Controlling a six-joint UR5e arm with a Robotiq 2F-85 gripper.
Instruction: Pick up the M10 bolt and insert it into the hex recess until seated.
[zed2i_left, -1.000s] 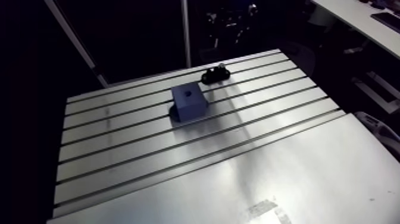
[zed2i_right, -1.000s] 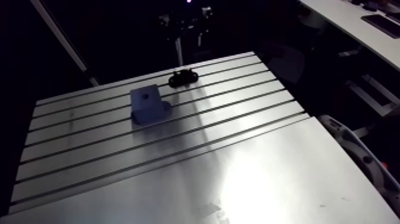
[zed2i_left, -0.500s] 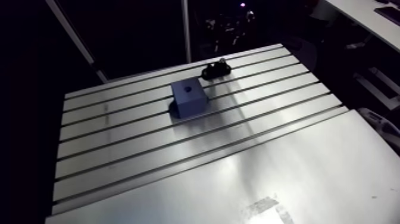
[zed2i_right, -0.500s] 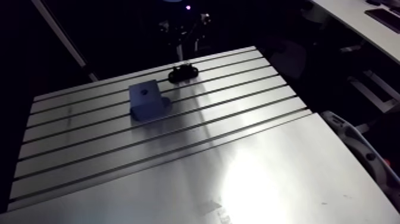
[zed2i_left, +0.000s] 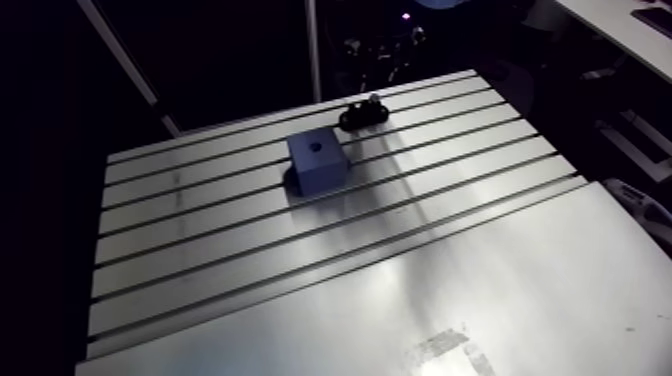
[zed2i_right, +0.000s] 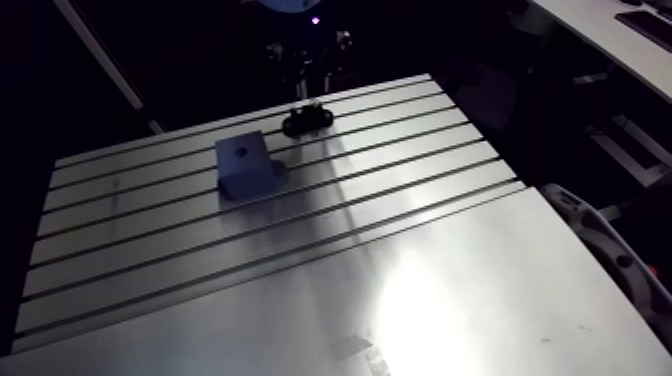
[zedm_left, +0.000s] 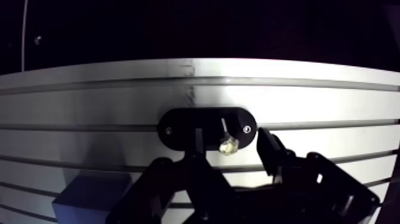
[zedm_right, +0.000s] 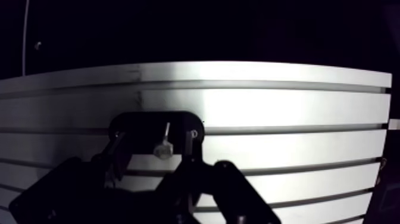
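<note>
The bolt (zedm_left: 227, 143) sat in its black holder (zedm_left: 178, 126), bright head toward the hand and shank pointing away, in the upper centre of the frame in the arm view. Against the pictures just before, the hand (zedm_left: 231, 150) had come down closer over the holder, while bolt, holder and the blue block (zed2i_left: 318, 163) kept their places on the surface (zed2i_left: 400, 290). I judged that the approach was nearly over and the grasp not yet made. In the wrist view the hand was released, its fingers (zedm_left: 269, 150) spread wide to either side of the bolt head, and appeared to hold and touch nothing. The block, with the dark hole (zed2i_left: 316, 146) in its top, stood near the holder, to its lower left in the arm view, nothing in it.
</note>
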